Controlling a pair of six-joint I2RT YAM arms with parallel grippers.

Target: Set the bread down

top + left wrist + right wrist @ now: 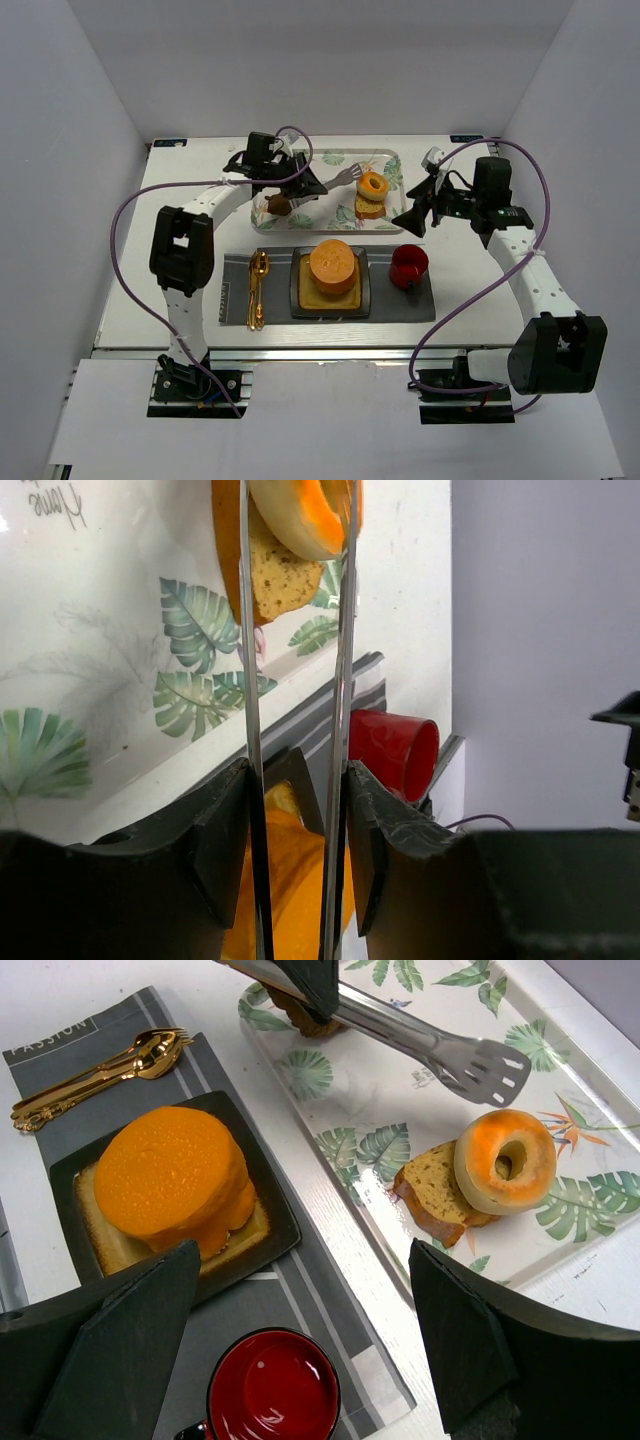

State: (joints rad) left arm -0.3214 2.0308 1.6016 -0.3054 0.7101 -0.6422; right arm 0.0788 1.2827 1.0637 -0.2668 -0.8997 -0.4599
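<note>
The left gripper point(300, 182) is clamped partway down on the arms of the metal tongs point(440, 1050), with a finger pressed on each side. The tong blades stand apart and carry nothing. They hang over the leaf-print tray point(380, 1090), tips just short of the bagel point(505, 1160).

The bread slice point(432, 1192) lies on that tray, and the bagel leans on its top end. So this looks like the reach-in: tool in hand, pickup not yet made.

The right gripper point(413, 218) is spread to its widest and empty, parked just off the tray's right end, above the red cup point(272, 1390).

Next, I'd say the tongs need to drop and straddle the slice by its free lower edge, squeezing without catching the bagel. That's tricky, since the two touch and the bagel may roll or ride along.

The likely target is the black plate point(275, 1220), where an orange round piece point(175, 1180) already sits on another slice.

Room? The tray's raised rim runs between bread and plate, so the slice must lift clear first. The path over the grey placemat point(330, 1300) looks open, with the cup to one side and the gold cutlery point(100, 1075) well apart on the other. The right arm sits close to the tray's end, one to watch.
</note>
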